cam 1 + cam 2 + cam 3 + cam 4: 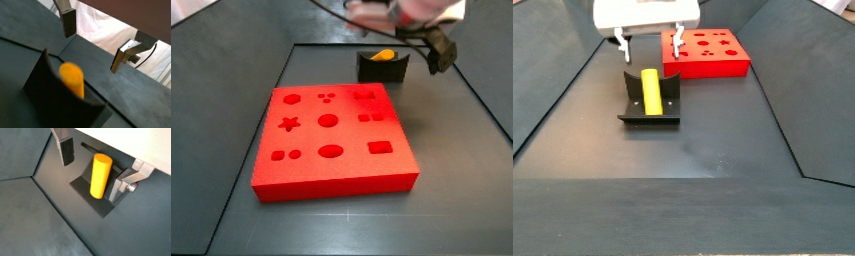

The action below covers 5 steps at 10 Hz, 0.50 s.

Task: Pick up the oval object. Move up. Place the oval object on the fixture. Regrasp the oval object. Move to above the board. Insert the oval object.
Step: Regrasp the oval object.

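Fingers (67, 150) are spread wide with nothing between them, so the gripper (647, 42) is open, coming to grasp the peg, just above the far end of the fixture (649, 108). You can see one silver plate with its dark pad on each side in both wrist views, well clear of the peg.

The oval object (99, 175) is sitting on the fixture, lying in the notch with the dark side walls on either side of it. Its long axis runs along the fixture's slot: in a side view (648, 89) it points from the near end of the fixture back toward the gripper and the board (708, 52). It looks propped at a slant rather than dead flat, with a rounded end facing up toward the wrist camera (72, 77).

From the opposite side (382, 55) only a bit of orange peeks out of the dark block. The red board (331, 135) sits flat on the dark bench (714, 150), just beside the fixture, but I can't tell if they touch.
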{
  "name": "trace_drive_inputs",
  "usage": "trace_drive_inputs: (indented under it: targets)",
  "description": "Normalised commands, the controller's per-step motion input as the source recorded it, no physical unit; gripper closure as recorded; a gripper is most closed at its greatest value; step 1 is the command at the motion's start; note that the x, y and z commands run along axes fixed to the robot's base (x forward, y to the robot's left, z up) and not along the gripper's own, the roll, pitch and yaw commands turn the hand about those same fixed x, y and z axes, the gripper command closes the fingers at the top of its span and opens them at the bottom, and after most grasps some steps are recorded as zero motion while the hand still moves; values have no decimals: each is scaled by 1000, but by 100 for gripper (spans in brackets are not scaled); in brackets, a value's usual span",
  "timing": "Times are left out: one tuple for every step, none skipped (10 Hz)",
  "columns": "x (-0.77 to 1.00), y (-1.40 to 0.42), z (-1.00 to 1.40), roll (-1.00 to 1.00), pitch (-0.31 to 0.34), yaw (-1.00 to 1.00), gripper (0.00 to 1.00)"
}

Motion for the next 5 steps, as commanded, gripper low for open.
trace_drive_inputs:
  targets:
    - [106,37,-1000,69,-110,24,0]
    - [98,22,-803,67,-89,-14,0]
    - [89,20,-705,65,-81,-25,0]
    - [78,12,-502,66,-59,-37,0]
    - [71,9,-354,70,-44,-40,0]
